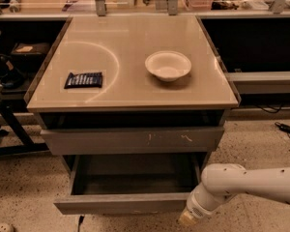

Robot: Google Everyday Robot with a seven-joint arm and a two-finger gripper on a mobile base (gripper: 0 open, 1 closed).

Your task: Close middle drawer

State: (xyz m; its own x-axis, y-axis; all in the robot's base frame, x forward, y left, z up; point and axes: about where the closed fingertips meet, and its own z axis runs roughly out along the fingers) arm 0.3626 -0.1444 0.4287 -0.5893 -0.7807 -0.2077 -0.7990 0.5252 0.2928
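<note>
Leftward on the tan bench [135, 33] lies a dark snack packet [83, 79], flat and close to the left edge. Under the bench top, a grey drawer front with pale scratch marks [135, 140] runs across the cabinet. Below it the middle drawer [121, 203] stands pulled well out toward the camera, its shallow grey box open to view and its plain front crossing the lower middle of the view. Further right on the bench a white bowl [167, 65] sits upright, well apart from the packet. At the lower right a white arm [251, 180] reaches in from the right edge and bends downward. The end effector [187, 219] is just beside the right end of the drawer's front, at the very bottom of the view. It is clenched, but whether it touches the front cannot be told.
</note>
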